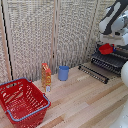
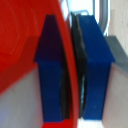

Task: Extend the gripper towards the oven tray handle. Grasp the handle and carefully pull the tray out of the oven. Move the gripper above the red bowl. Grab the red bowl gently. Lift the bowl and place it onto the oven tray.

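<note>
In the exterior view my gripper (image 1: 106, 45) hangs from the white-and-black arm at the upper right. It holds the small red bowl (image 1: 106, 49) just above the tray (image 1: 108, 62), a dark wire rack sticking out of the front of the black oven (image 1: 120, 56). Whether the bowl touches the rack I cannot tell. In the wrist view the two blue fingers (image 2: 95, 65) are shut on the rim of the red bowl (image 2: 22, 45), one on each side of its wall. The gripper (image 2: 73, 70) fills that view.
The long dark slatted door panel (image 1: 93, 73) lies open in front of the oven. A blue cup (image 1: 63, 73) and an orange carton (image 1: 46, 77) stand on the wooden table (image 1: 85, 102). A large red wire basket (image 1: 22, 102) sits at the exterior view's left. A slatted screen (image 1: 45, 35) stands behind.
</note>
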Controlling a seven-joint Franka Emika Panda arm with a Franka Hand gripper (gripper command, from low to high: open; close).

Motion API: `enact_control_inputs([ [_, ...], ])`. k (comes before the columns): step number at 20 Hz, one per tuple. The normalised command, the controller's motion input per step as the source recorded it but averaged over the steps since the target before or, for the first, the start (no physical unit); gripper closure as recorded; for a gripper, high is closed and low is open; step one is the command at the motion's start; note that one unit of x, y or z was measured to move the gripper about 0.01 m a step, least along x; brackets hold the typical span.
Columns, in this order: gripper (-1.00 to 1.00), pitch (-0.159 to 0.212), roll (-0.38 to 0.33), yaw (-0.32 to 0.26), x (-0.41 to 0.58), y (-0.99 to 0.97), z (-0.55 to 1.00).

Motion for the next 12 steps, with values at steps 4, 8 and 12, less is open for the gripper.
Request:
enact_control_inputs([
  [4,1.0,0.023,0.0,-0.029,0.001,-0.07,-0.17],
  [8,1.0,0.002,0.0,-0.045,0.029,-0.14,-0.06],
  [12,1.0,0.0,0.023,-0.121,0.163,-0.37,0.12],
])
